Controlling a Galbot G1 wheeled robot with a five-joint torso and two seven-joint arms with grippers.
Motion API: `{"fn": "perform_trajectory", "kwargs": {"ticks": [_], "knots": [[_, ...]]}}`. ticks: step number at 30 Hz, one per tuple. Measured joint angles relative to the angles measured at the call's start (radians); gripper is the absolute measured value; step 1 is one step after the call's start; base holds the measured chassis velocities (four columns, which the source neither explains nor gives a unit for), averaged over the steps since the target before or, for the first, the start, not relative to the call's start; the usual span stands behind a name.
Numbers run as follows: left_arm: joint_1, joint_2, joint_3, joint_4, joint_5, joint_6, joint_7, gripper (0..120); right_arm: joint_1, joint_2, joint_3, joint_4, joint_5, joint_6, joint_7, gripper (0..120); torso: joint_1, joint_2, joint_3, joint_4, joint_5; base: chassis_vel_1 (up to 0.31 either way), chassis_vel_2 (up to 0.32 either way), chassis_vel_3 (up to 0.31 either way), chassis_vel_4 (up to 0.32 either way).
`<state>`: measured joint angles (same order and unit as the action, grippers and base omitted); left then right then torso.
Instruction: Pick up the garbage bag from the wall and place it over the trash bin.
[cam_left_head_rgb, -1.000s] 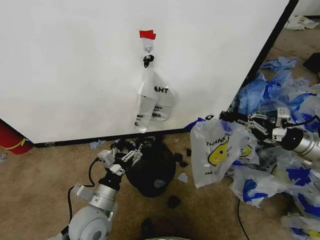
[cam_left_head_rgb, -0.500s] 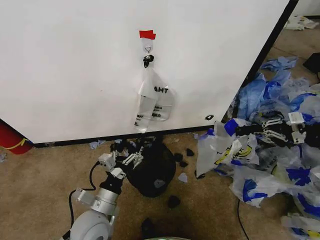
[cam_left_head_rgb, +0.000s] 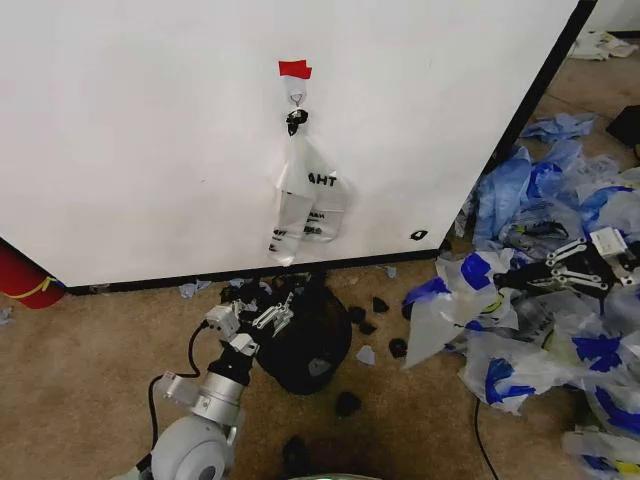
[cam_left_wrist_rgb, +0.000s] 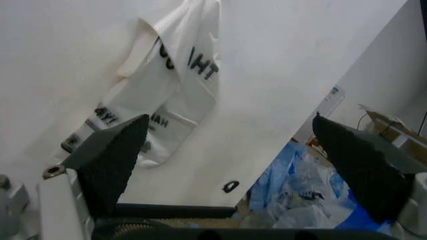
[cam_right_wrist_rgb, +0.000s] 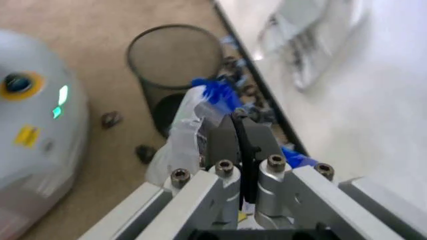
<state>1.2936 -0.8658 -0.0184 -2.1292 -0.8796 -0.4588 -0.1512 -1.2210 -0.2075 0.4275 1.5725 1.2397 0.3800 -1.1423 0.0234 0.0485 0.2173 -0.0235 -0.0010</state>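
Holding the garbage bag (cam_left_head_rgb: 455, 305) pinched in my right gripper (cam_left_head_rgb: 522, 279).
It's thin, soft and floppy; I hold its top edge. My left gripper (cam_left_head_rgb: 252, 318), spread wide, waits at the trash bin (cam_left_head_rgb: 305, 345).

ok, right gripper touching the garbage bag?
Touching. In the right wrist view the right gripper has its fingers shut on the garbage bag, which hangs from them.

Bag heap (cam_left_head_rgb: 560, 300) beside trash bin (cam_left_head_rgb: 300, 335); open carpet (cam_left_head_rgb: 90, 350) opposite.
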Motion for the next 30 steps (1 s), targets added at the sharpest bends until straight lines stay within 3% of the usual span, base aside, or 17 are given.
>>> {"fn": "perform_trajectory", "kwargs": {"ticks": [4,9,14,22,30], "knots": [[-0.02,-0.008,0.012,0.008,-0.001,0.003,-0.005,97,-0.008,0.012,-0.016,-0.016,0.075,-0.005,0.046,0,0.0,0.0,0.0,0.0,0.0001,0.0,0.0,0.0,0.0],[-0.043,-0.015,0.03,0.017,-0.002,0.007,-0.014,97,-0.017,0.044,-0.013,0.001,0.201,0.005,0.206,0,0.0,0.0,0.0,-0.0006,0.0003,0.0,0.0,0.0,0.0],[-0.045,-0.019,0.032,0.02,-0.003,0.011,-0.017,97,-0.028,0.055,0.056,0.166,0.301,-0.002,0.372,0,0.0,0.0,0.0,0.0003,-0.0003,0.0,0.0,0.0,0.0],[-0.019,-0.02,0.001,0.007,-0.001,0.013,-0.021,97,-0.03,0.02,0.126,0.327,0.351,-0.018,0.342,0,0.0,0.0,0.0,0.0,-0.0004,0.0,0.0,0.0,0.0],[-0.008,-0.008,-0.013,0.004,-0.001,0.013,-0.021,97,-0.015,0.024,0.12,0.34,0.35,-0.027,0.274,0,0.0,0.0,0.0,-0.0001,-0.0005,0.0,0.0,0.0,0.0]]}}
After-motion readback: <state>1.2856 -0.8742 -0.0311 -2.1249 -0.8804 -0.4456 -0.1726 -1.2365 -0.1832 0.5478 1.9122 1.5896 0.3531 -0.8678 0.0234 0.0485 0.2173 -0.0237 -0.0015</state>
